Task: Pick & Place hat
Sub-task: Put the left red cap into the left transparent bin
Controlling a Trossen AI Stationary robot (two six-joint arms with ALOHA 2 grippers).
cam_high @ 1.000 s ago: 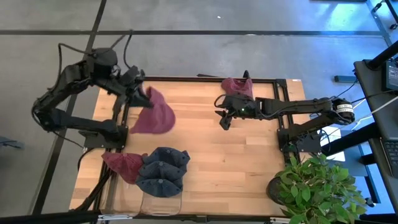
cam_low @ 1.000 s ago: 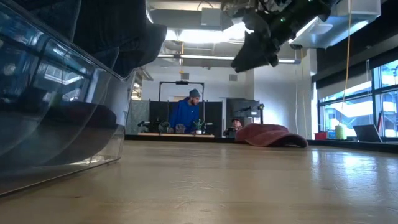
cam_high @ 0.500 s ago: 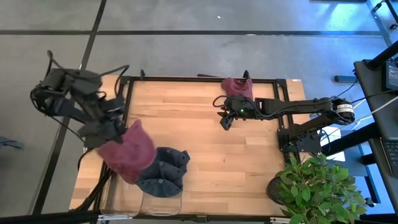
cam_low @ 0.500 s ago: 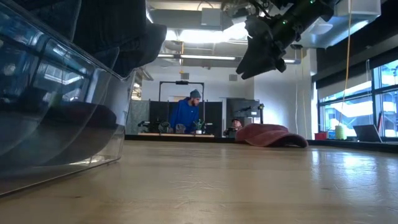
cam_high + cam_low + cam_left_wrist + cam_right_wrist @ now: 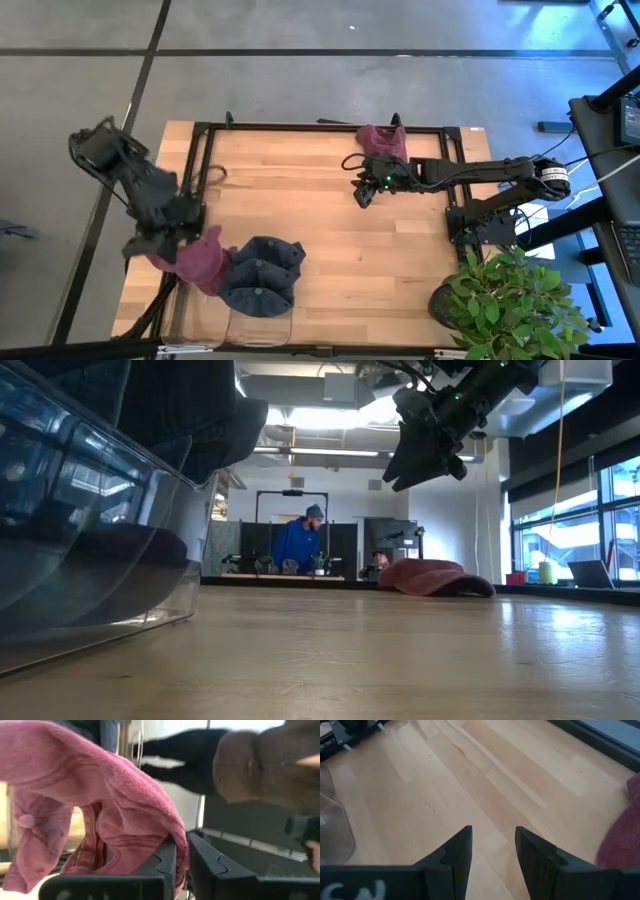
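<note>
A pink hat (image 5: 196, 260) hangs from my shut left gripper (image 5: 165, 243) at the table's near left, over a maroon hat piled beside the dark blue hats (image 5: 262, 272) by the clear bin (image 5: 258, 328). In the left wrist view the pink hat (image 5: 80, 805) droops beside the fingers. Another maroon hat (image 5: 382, 140) lies on its brim at the far edge and shows in the low view (image 5: 435, 577). My right gripper (image 5: 362, 195) hovers open above the table's middle, just in front of that hat, with nothing between its fingers (image 5: 492, 850). My left gripper pinches the pink hat's edge (image 5: 179, 851) between its two fingers. The cloth folds over the fingertips, and the crown sags away to one side. Whether the hat's lower part touches the pile below, I cannot tell.
A black frame (image 5: 320, 126) runs around the wooden table. A potted plant (image 5: 510, 300) stands at the near right corner. The clear bin's wall (image 5: 90, 560) fills the low view's left. A person (image 5: 300, 545) is in the room beyond.
My left gripper has swung from the table's far left toward its near left edge, turning as it went. It stayed shut on the pink hat, which now hangs over the hat pile. My right gripper has rolled slightly in place.
</note>
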